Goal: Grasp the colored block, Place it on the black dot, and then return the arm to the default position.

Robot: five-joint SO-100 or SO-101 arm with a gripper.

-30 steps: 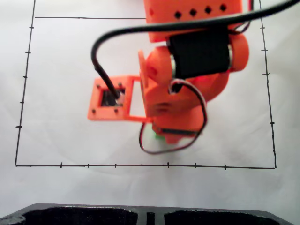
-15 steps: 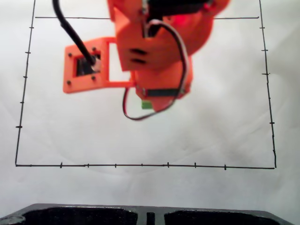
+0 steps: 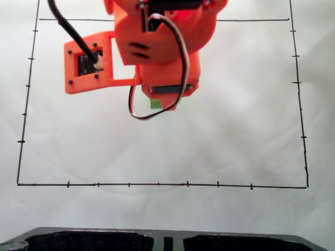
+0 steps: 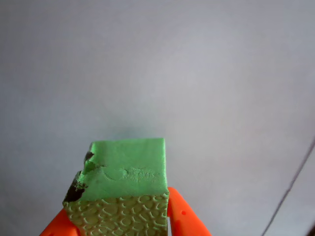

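In the wrist view the green block (image 4: 125, 184) sits at the bottom centre, pinched between two orange fingertips (image 4: 184, 216), lifted over plain white paper. My gripper (image 4: 120, 223) is shut on it. From the fixed view the orange arm (image 3: 157, 47) hangs over the upper middle of the drawn rectangle, and only a sliver of the green block (image 3: 156, 104) peeks out under it. One gripper finger shows beneath the arm body there. The black dot is out of view.
A black hand-drawn rectangle (image 3: 157, 184) with tick marks frames the white paper. A dark base part (image 3: 162, 240) lies along the bottom edge. The orange camera frame (image 3: 86, 63) sticks out to the arm's left. One black line (image 4: 290, 189) crosses the wrist view's lower right.
The arm has moved up the fixed view, away from the rectangle's bottom line, and a little left, carrying the green block with it.
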